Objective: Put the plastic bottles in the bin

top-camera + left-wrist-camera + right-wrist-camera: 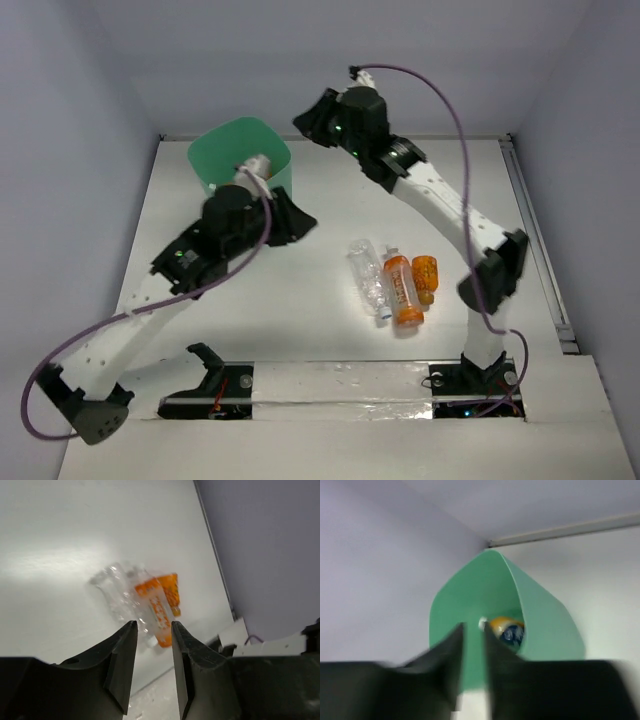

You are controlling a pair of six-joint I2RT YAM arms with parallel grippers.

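While left end effector (152, 630) and right end effector (474, 632) gape empty, three bottles (403, 290) lie lengthwise near-to-far.

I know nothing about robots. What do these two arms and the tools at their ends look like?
The left arm and right arm are built from white, flat-sided links dotted with small holes, joined by bulky black joints with tiny green lights. A loose purple cable trails along each. Each arm ends in a black tool with two flat, wedge-shaped fingers: the left tool and the right tool.
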